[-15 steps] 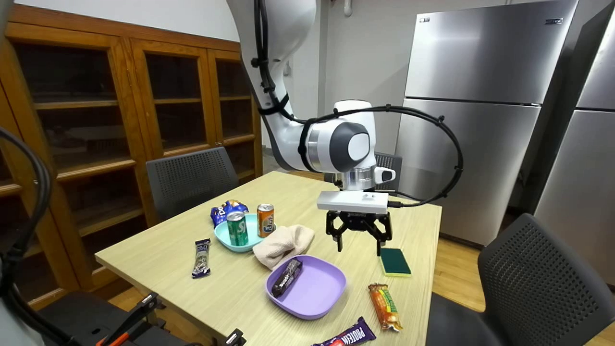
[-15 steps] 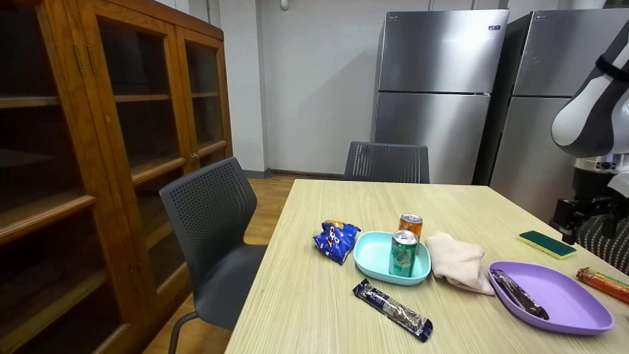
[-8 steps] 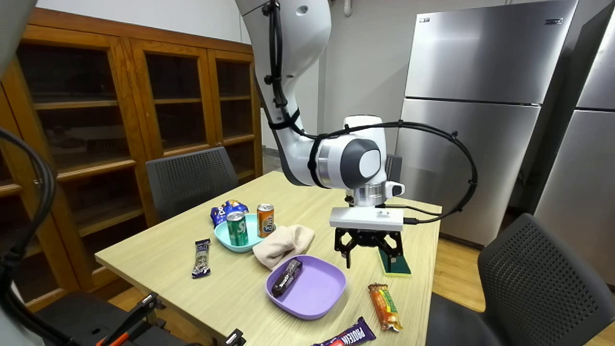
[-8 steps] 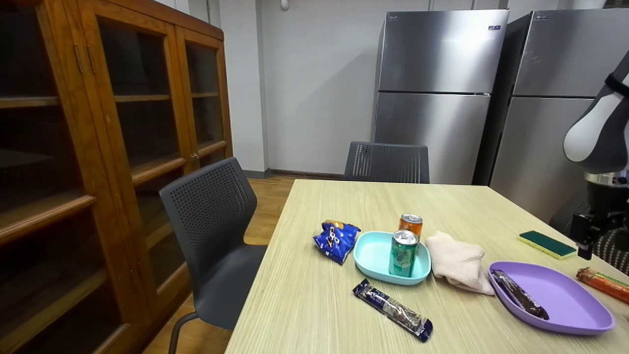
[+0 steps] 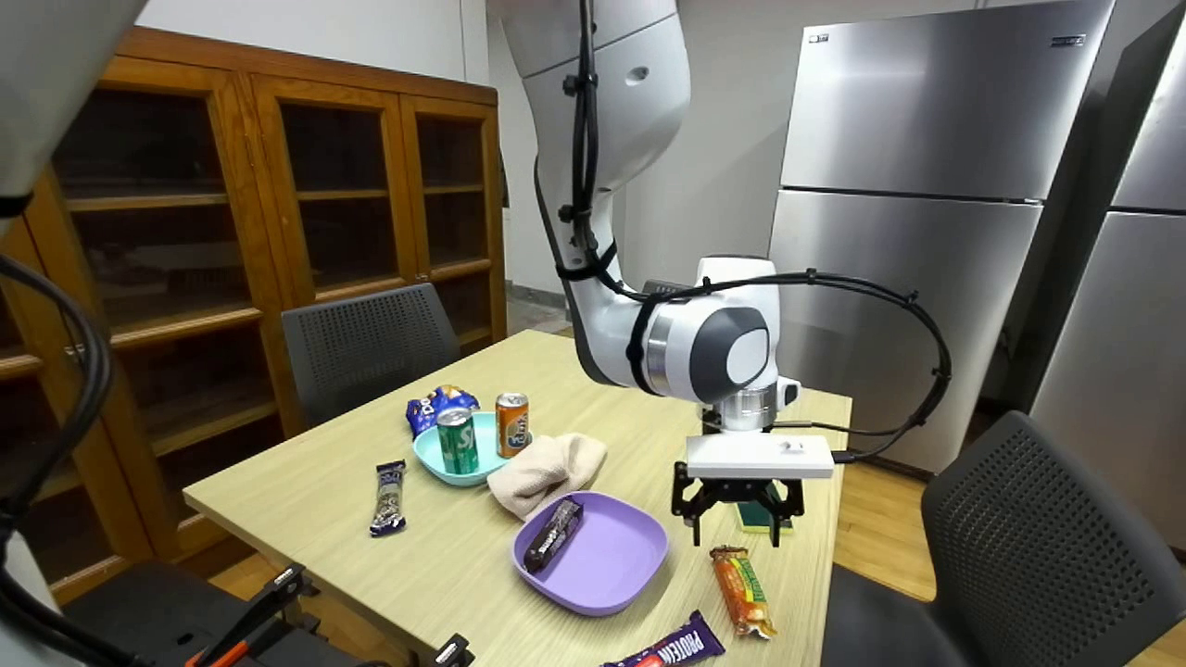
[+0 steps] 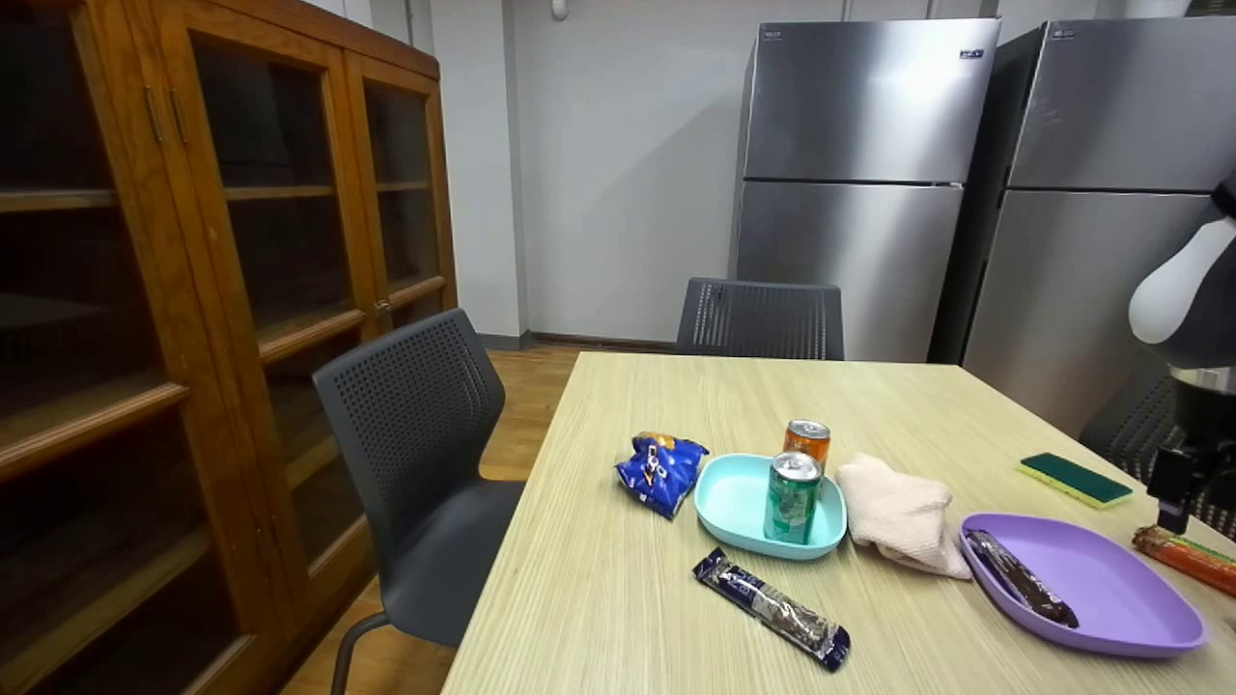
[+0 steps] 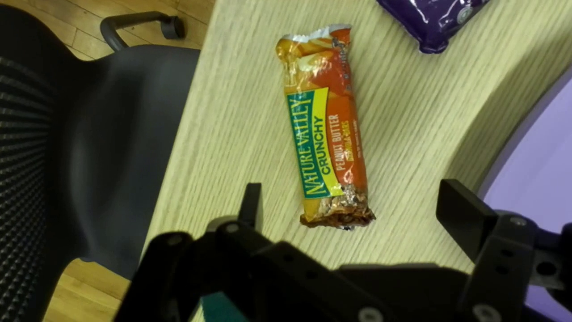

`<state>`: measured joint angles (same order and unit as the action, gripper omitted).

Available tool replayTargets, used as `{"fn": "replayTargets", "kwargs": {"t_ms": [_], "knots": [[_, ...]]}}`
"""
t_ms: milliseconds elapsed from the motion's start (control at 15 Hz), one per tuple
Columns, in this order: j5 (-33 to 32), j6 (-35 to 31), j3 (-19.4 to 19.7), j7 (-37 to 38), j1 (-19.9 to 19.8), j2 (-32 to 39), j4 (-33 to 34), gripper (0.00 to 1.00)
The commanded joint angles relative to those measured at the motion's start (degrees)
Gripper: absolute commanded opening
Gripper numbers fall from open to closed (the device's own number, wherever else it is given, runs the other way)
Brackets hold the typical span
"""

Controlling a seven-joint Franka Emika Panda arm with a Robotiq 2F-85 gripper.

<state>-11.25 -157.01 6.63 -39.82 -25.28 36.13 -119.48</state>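
My gripper is open and empty, pointing down above the table. It is nearest to an orange granola bar with a green and yellow label, which lies flat. In the wrist view my fingertips stand wide apart either side of the bar's near end, not touching it. The bar also shows in both exterior views. A green and yellow sponge lies behind the gripper, partly hidden in an exterior view. A purple plate beside the granola bar holds a dark wrapped bar.
A purple protein bar lies near the granola bar. A beige cloth lies by a turquoise dish with a green can and an orange can. A blue snack bag, another wrapped bar and chairs stand around.
My arm and gripper have moved down and, in the exterior views, to the right, from above the sponge's left to over the granola bar's far end. The gripper stays open. The objects have not moved.
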Motion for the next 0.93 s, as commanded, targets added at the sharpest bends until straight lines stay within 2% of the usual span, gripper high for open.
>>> {"fn": "replayTargets", "kwargs": {"t_ms": [0, 667, 733, 800, 867], "knots": [[0.21, -0.75, -3.03, -7.09, -3.53, 3.5, 3.65, 1.0], [0.91, -0.41, -3.36, -11.25, -5.11, 8.23, 7.11, 1.0], [0.87, -0.36, -3.43, -11.62, -5.33, 8.33, 7.22, 0.75], [0.93, -0.56, -3.52, -11.93, -5.57, 8.41, 7.28, 0.74], [1.04, -0.41, -3.57, -12.01, -5.71, 8.44, 7.37, 0.65]]}}
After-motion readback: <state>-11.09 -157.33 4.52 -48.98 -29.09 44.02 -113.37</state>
